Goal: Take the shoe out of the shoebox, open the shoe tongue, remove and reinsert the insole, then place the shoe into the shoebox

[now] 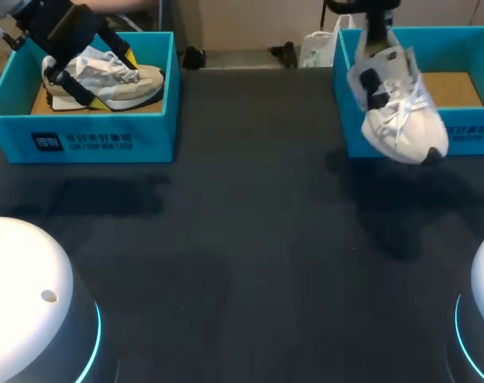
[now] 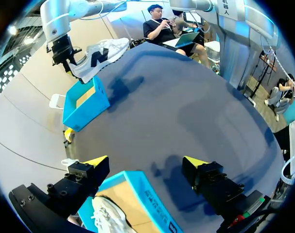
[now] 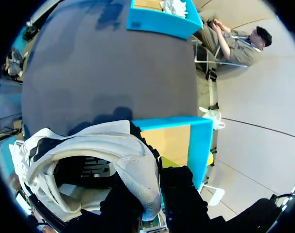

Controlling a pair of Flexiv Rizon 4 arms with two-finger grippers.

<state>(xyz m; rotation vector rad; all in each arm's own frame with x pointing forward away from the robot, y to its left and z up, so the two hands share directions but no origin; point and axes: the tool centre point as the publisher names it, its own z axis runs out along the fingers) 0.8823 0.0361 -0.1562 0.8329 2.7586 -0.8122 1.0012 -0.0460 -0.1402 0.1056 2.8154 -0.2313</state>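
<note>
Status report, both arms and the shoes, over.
Left pincer open over left shoebox, beige shoe inside. Right pincer shut on white shoe, held aloft over right shoebox. In the way: only that box's front wall.

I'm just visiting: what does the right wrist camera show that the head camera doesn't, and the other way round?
Only the right wrist view looks into the dark opening of the lifted shoe, with the right end effector pinching its heel rim. Only the head view shows that shoe's whole outside, toe hanging lowest, and the left end effector open over the second shoe. Both show the lifted shoe, the right shoebox near it, and the left shoebox holding the second shoe.
</note>
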